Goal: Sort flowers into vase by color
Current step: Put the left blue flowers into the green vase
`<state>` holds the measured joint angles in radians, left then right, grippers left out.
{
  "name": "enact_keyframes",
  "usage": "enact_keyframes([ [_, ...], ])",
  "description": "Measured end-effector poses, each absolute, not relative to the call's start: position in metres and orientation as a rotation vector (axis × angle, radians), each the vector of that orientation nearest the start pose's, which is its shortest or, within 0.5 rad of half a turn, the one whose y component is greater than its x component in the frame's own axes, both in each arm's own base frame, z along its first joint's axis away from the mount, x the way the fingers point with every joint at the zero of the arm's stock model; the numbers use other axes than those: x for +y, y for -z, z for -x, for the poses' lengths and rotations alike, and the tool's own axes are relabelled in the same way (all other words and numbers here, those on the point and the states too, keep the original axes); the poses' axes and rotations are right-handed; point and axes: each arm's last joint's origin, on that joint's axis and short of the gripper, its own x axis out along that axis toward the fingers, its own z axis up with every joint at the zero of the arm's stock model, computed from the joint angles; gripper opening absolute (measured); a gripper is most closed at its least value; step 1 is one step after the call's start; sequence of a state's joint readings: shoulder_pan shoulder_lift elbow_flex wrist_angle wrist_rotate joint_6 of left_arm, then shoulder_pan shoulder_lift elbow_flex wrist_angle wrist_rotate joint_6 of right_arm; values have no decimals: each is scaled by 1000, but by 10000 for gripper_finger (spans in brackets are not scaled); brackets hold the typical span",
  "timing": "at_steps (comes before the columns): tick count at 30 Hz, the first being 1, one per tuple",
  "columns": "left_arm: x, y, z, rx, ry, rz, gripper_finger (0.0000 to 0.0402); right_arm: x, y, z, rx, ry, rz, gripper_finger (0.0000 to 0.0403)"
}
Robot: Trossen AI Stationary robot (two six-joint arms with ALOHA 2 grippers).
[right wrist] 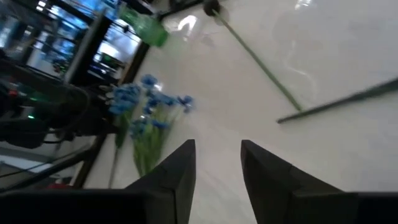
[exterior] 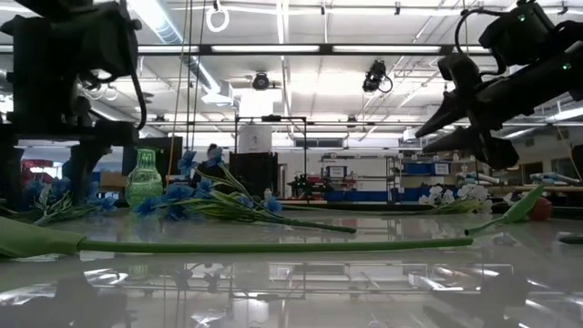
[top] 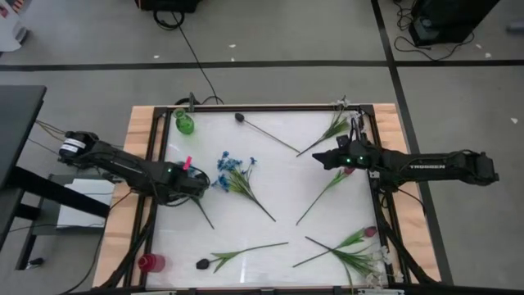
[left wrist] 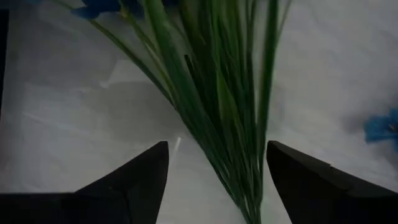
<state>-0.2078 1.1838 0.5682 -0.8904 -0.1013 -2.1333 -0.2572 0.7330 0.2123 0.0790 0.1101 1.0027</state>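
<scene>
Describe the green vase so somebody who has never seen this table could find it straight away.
Start at the white table and go to its far left corner, beside the wooden frame. There stands the green vase, a small, translucent bottle shape. The other vase, the red vase, sits at the near left corner, so colour and corner tell them apart.

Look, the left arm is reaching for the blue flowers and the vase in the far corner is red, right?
Not quite. The vase in the far corner is green, not red, as the high view shows. The rest holds: the left gripper is at the blue flowers, its open fingers either side of their stems.
</scene>
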Motion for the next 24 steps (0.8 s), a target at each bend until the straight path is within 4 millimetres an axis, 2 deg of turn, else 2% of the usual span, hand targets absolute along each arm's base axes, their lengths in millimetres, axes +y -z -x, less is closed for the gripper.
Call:
enact_keyframes([
  [5, -29, -147, -174, 841, -1418, 1476, 233, -41, -166, -146, 269, 558, -1017, 140],
  [11, -31, -136, -181, 862, -1462, 1437, 148, -41, -168, -145, 259, 533, -1012, 137],
  [19, -33, -156, -183, 883, -1419, 1383, 27, -39, -180, -139, 196, 469, -941, 128],
  [22, -34, -161, -187, 869, -1385, 1364, 12, -37, -185, -137, 197, 401, -837, 124],
  [24, -35, -167, -192, 868, -1297, 1326, 12, -36, -188, -135, 192, 360, -786, 124],
])
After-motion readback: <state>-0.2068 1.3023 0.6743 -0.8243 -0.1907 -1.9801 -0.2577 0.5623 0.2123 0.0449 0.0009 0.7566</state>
